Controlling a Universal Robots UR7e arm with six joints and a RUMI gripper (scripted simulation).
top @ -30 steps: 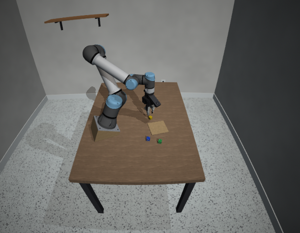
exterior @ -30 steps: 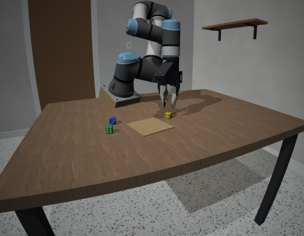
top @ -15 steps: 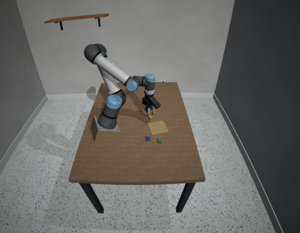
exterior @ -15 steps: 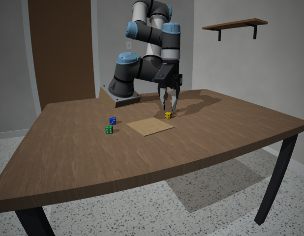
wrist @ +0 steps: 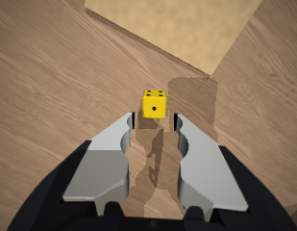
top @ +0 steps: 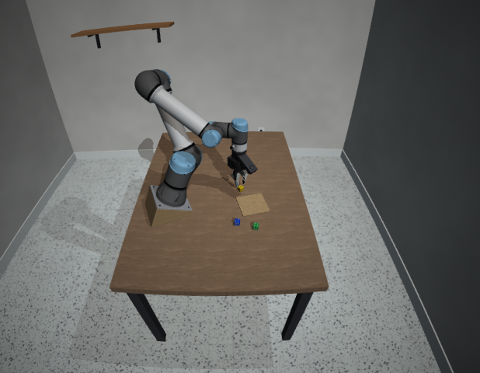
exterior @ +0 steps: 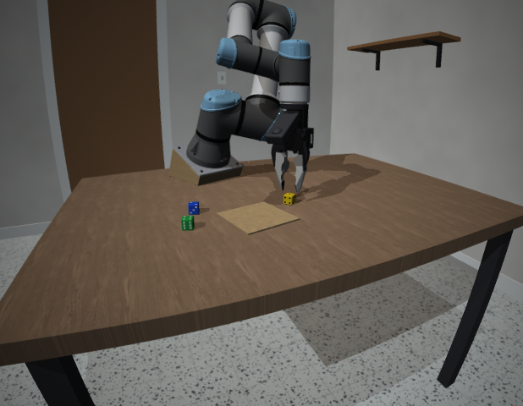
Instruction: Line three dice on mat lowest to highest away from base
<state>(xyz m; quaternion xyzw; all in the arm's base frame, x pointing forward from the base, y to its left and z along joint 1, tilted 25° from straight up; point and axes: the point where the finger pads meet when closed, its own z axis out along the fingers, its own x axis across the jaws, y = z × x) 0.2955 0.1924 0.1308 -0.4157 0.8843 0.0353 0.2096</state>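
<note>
My gripper (top: pixel 241 184) (exterior: pixel 290 189) (wrist: pixel 154 114) is partly open and empty, its fingertips a little above the table. The yellow die (top: pixel 241 188) (exterior: pixel 289 199) (wrist: pixel 154 104) sits flat on the table just below and ahead of the fingertips, off the mat, with one pip on top. The tan mat (top: pixel 252 204) (exterior: pixel 257 216) (wrist: pixel 182 29) lies close by. The blue die (top: pixel 236 221) (exterior: pixel 193 207) and the green die (top: pixel 255 226) (exterior: pixel 187 222) sit on the table beyond the mat's opposite side. Their top numbers are too small to read surely.
The robot's base stands on a wedge-shaped block (top: pixel 170 218) (exterior: pixel 183 171) on the wooden table (top: pixel 216 260) (exterior: pixel 134 262), left of the mat in the top view. A wall shelf (top: pixel 123 28) (exterior: pixel 406 41) hangs well away from the dice.
</note>
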